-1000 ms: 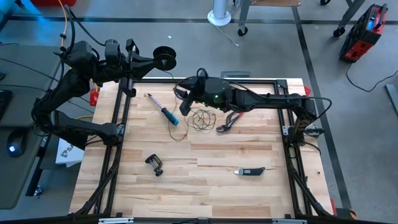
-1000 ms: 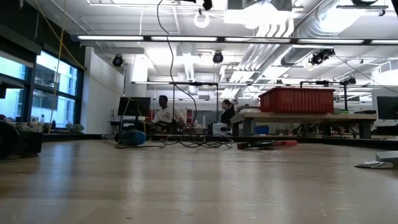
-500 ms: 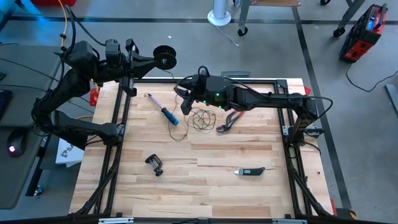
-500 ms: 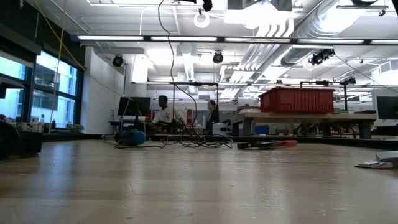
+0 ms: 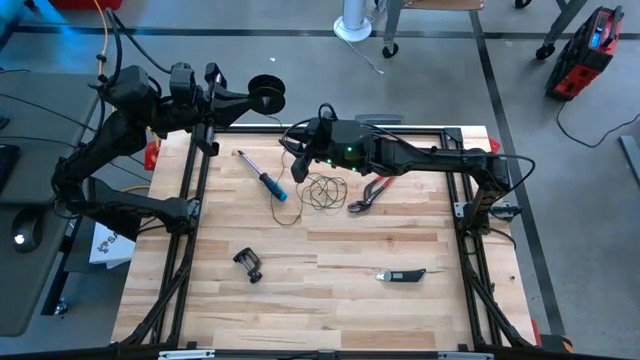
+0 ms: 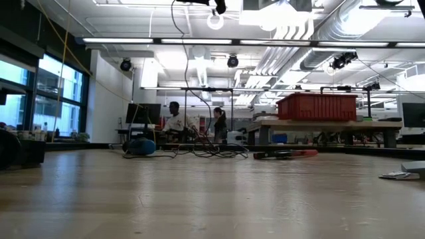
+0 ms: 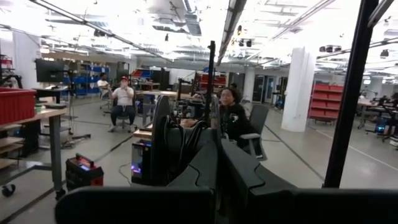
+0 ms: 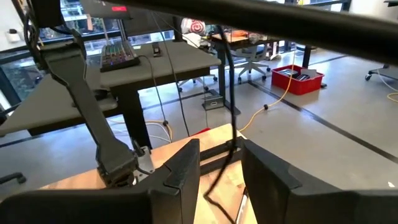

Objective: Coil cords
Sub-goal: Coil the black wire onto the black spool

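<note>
The cord is seen as a hair-thin dark wire lying in loose loops on the wooden table, between the blue-handled screwdriver and the red pliers. It is judged to be very light, springy and prone to tangling, so it is best taken near a free end or on a single strand rather than at the heap. Its small black reel is held beyond the table's far edge by the left hand, which is clamped shut on it. The right hand hangs well above the loops with its fingers part-way apart; a thin strand appears to run between them, though a firm hold cannot be confirmed. The table is smooth bare wood, offering little friction. Beyond it lies an open workshop, with 2 people at distant benches in the low view.
</note>
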